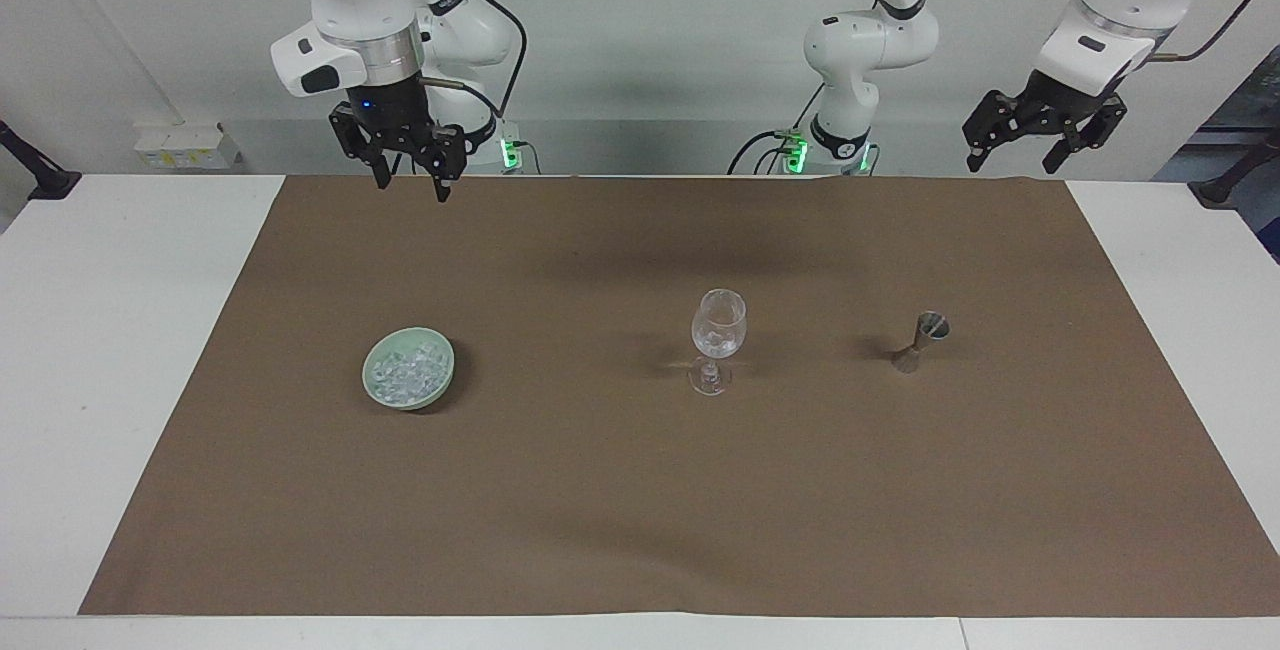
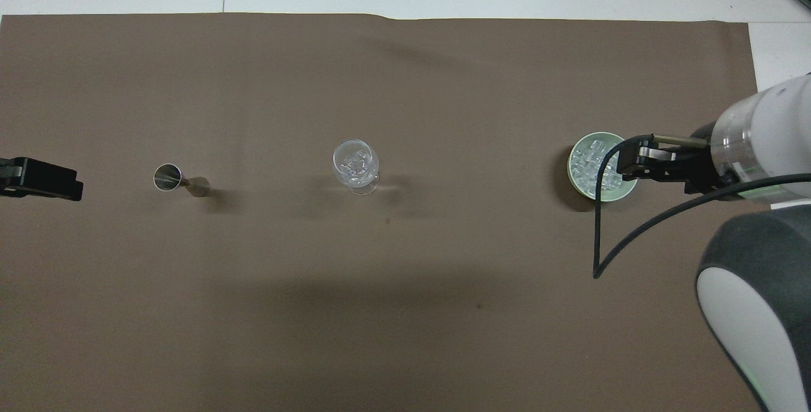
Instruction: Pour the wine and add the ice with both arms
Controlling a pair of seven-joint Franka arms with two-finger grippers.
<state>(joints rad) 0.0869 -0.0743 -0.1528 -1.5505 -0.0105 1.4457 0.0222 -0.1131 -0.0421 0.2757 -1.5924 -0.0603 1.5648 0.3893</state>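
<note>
Ice [image 1: 405, 373] sits heaped in the green bowl [image 1: 372, 388] toward the right arm's end of the surface; some lies in the wine glass [image 1: 717, 328]. Right tool [image 1: 409, 188] hangs empty, fingers spread; I should centre it over the heap before descending. Left tool [image 1: 1012, 162] waits wide.
</note>
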